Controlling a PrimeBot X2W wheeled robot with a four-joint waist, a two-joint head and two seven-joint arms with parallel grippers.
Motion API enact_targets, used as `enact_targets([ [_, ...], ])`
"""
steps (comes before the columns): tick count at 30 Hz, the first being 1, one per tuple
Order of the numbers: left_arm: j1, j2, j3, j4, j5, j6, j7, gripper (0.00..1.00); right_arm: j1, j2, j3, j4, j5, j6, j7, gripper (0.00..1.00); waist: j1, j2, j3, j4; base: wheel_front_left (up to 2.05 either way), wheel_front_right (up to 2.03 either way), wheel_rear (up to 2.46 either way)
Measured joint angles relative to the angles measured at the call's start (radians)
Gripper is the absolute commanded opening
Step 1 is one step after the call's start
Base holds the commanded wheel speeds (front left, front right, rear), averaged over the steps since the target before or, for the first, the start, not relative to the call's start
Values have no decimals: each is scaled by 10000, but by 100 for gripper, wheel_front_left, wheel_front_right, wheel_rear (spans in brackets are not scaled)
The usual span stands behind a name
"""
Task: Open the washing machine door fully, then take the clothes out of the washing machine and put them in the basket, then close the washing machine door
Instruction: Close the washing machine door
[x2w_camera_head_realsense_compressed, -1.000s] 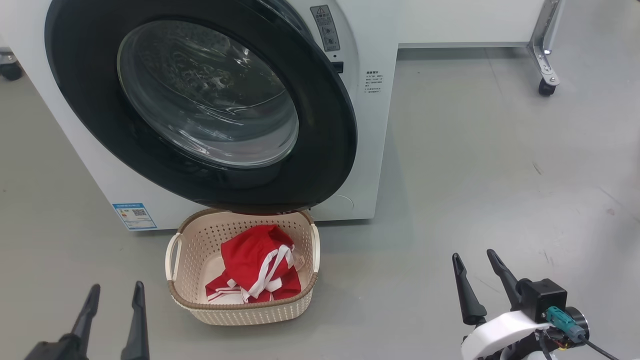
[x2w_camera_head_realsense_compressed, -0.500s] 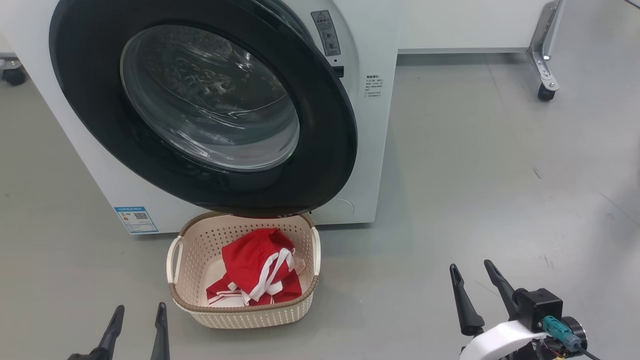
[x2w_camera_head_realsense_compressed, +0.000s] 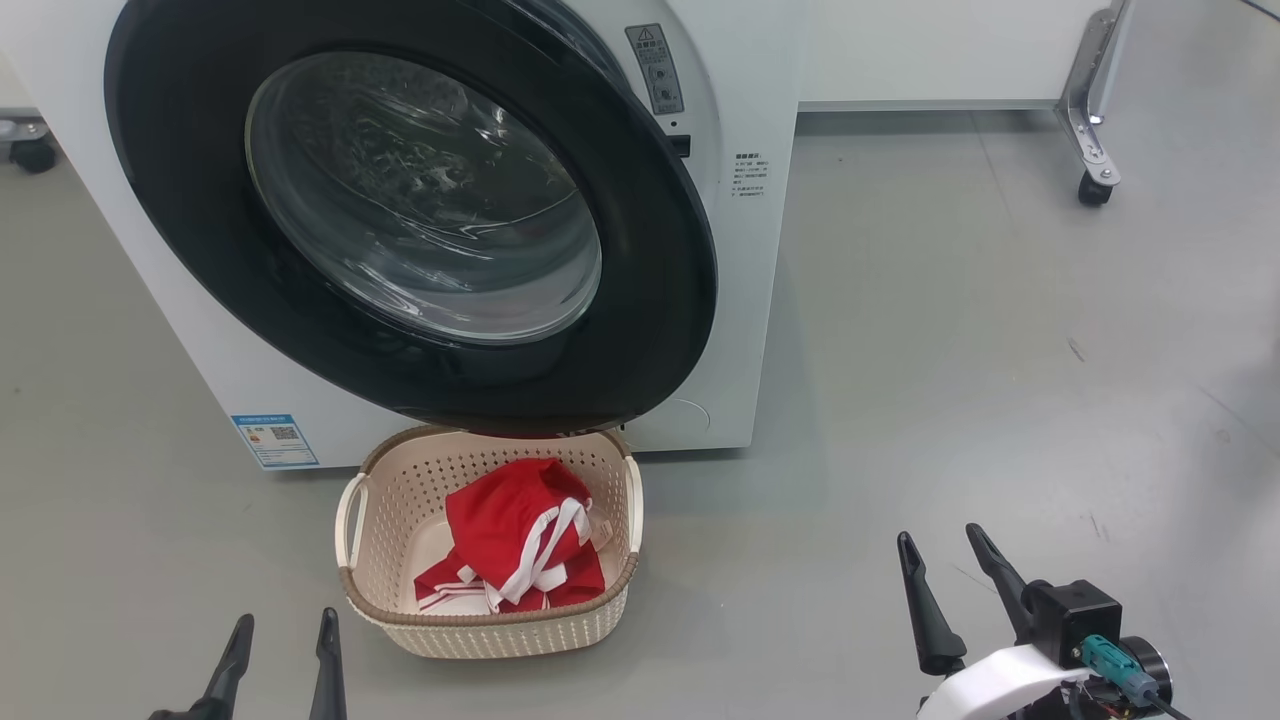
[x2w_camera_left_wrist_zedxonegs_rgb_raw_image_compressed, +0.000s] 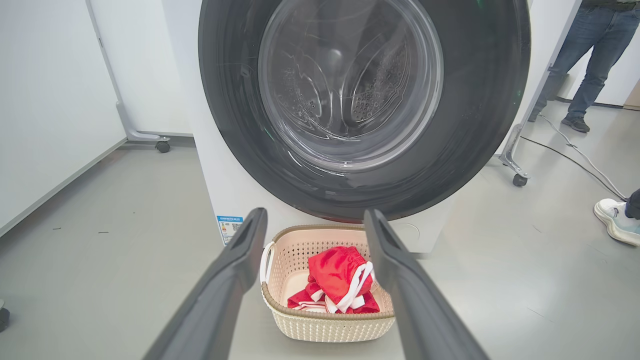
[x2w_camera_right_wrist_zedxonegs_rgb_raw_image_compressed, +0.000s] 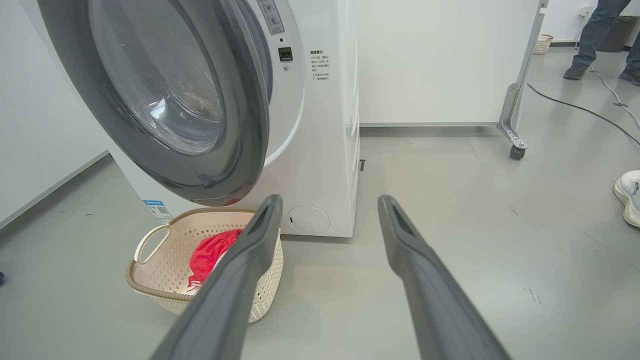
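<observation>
Long dark pincer fingers (x2w_camera_head_realsense_compressed: 922, 610), white forearm shell (x2w_camera_head_realsense_compressed: 990, 675), black wrist block (x2w_camera_head_realsense_compressed: 1075, 608), teal connector (x2w_camera_head_realsense_compressed: 1105, 655)

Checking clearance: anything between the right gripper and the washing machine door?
Bare floor between right gripper and washing machine door, head view; basket sits left of that stretch.

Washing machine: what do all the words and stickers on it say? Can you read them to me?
The grey label beside the washing machine door: a triangle warning sign on top, words too small to read.
The black printed lines on the white front of the washing machine: too small to read.
The blue sticker low on the front: a square code pattern, words too blurred to read.
No text is clear enough to quote.
</observation>
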Motion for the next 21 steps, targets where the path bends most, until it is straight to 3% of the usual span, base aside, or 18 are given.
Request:
enact_targets([
  [10, -1, -73, -40, 102, 15, 67, 0, 100, 0, 0, -4, -15, 0, -4, 0, 100, 0, 0, -13, -41, 0, 0, 0],
  [11, -1, -77, -52, 109, 31, 67, 0, 100, 0, 0, -6, -17, 0, -8, 0, 53, 0, 0, -14, -40, 0, 0, 0],
  [12, -1, -79, -65, 125, 36, 67, 0, 100, 0, -2, -10, -19, 0, -12, 0, 37, 0, 0, -17, -37, 0, 0, 0],
  [13, -1, -88, -73, 140, 40, 67, 0, 100, 0, -4, -13, -19, 0, -12, 2, 13, 0, 0, -20, -33, 0, 0, 0],
  [14, -1, -100, -77, 153, 42, 69, 0, 100, 0, -4, -17, -21, 0, -12, 2, 0, 0, 0, -22, -27, 0, 0, 0],
  [21, -2, -117, -102, 221, 46, 96, 0, 100, 0, -12, -21, -33, 2, -10, 17, 0, 0, 0, -32, 24, 0, 0, 0],
])
